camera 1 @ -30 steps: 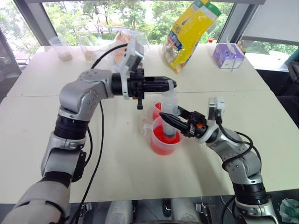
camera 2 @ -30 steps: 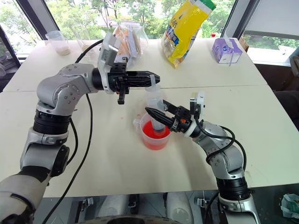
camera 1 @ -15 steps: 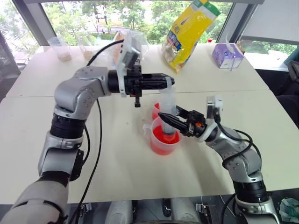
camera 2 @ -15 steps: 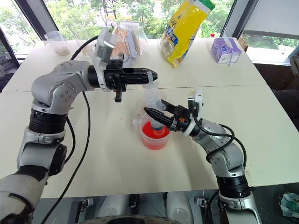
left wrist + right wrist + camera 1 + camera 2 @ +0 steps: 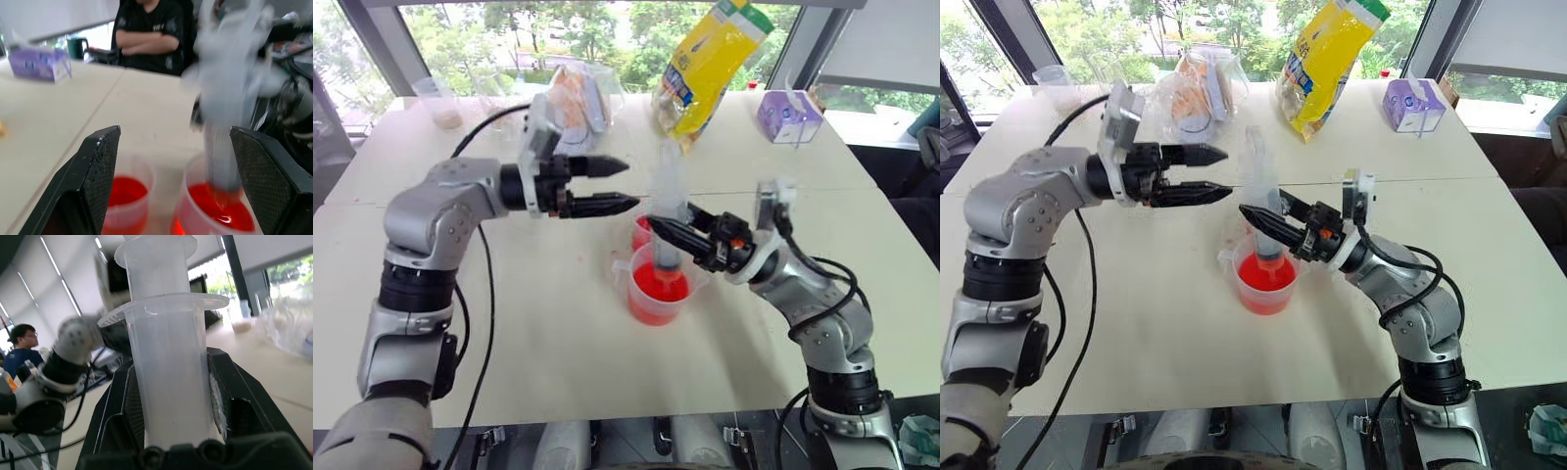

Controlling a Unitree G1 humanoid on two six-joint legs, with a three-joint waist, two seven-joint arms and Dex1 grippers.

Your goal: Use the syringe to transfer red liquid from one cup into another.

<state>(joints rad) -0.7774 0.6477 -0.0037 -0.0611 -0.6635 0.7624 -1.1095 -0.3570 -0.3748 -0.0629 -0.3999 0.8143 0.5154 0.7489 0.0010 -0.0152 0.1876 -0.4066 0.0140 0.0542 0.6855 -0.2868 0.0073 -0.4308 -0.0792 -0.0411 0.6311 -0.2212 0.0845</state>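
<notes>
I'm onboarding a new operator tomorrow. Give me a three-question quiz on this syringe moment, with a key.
1. True or false: the left gripper is clamped on the syringe.
2. Which gripper holds the syringe barrel? A) left B) right C) neither
3. Fill in: the syringe's lower end stands inside the ____ cup.

Key:
1. False; its fingers stand open, apart from the syringe.
2. B; the right gripper is shut on the barrel.
3. Measuring; the syringe stands in the measuring cup of red liquid, with the small cup just behind it.
</notes>
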